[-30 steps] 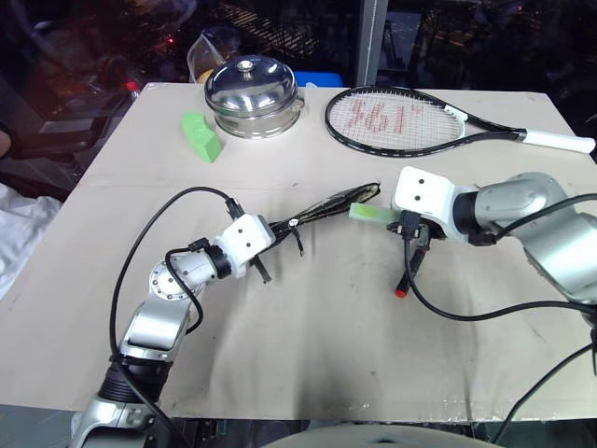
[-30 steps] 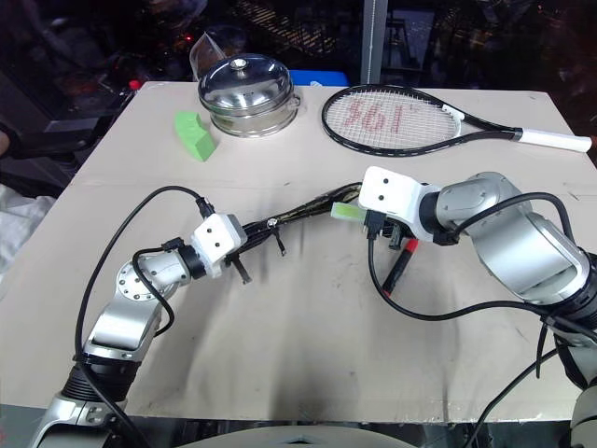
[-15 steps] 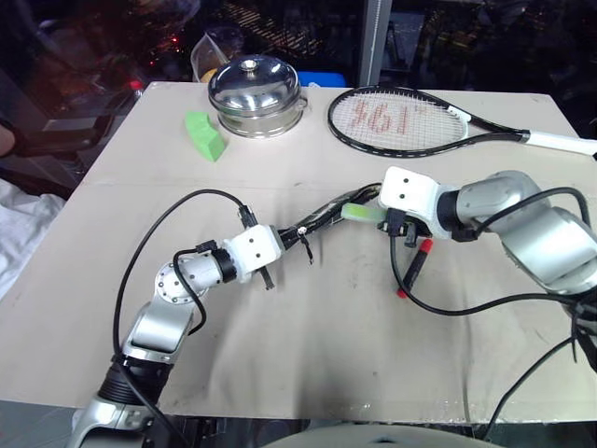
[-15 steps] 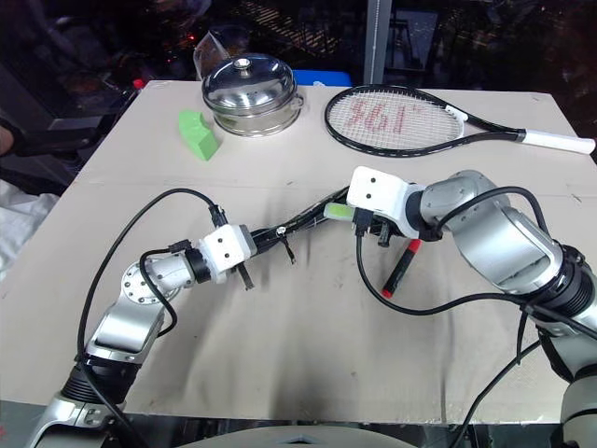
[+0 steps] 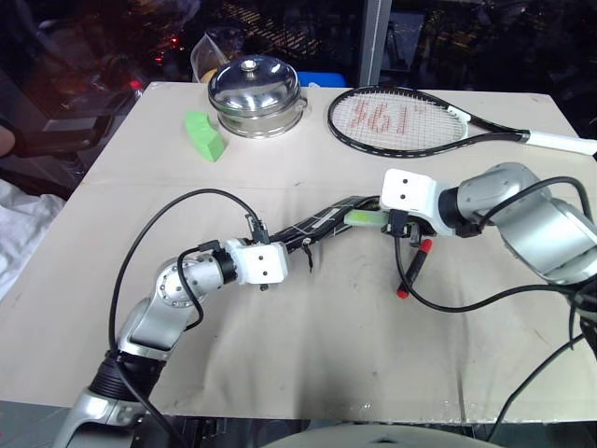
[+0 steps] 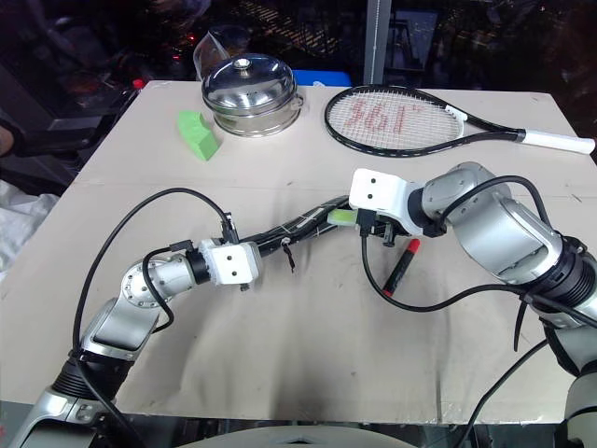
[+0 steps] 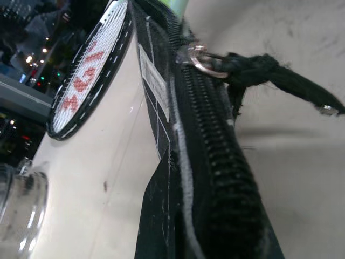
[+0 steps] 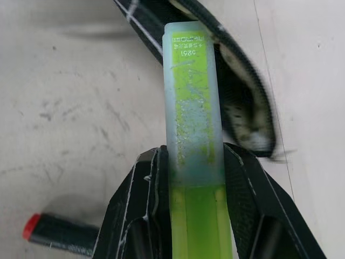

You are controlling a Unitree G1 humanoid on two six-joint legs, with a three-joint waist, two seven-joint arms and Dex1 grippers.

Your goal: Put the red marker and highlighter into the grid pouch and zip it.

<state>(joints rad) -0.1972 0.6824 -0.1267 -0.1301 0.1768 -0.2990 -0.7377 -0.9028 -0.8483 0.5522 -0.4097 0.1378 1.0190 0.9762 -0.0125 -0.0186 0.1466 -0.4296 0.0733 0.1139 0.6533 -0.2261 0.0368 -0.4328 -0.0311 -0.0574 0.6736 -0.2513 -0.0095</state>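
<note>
A beige table (image 5: 308,355) stands before a dark, cluttered background, and along its far side lie a steel lidded pot (image 5: 255,96), a green wedge-shaped block (image 5: 202,136) just to the robot's left of it, and a tennis racket (image 5: 410,119) with red lettering on its strings. Near the table's middle the grid pouch (image 5: 322,224) is stretched between the 2 arms, raised on edge. The left gripper (image 5: 280,252) has its jaws shut on the pouch's near end; the left wrist view looks along the black zipper (image 7: 215,162), with its pull ring and the white label on the gridded side. The right gripper (image 8: 190,178) has its 2 black fingers (image 8: 144,205) clamped on the highlighter (image 8: 192,102), whose pale translucent cap end points at the pouch's open far end, where the lining shows; whether the cap touches the mouth cannot be told. The red marker (image 5: 414,268) lies on the table beneath the right arm, apart from the pouch, its red cap toward the far side.
</note>
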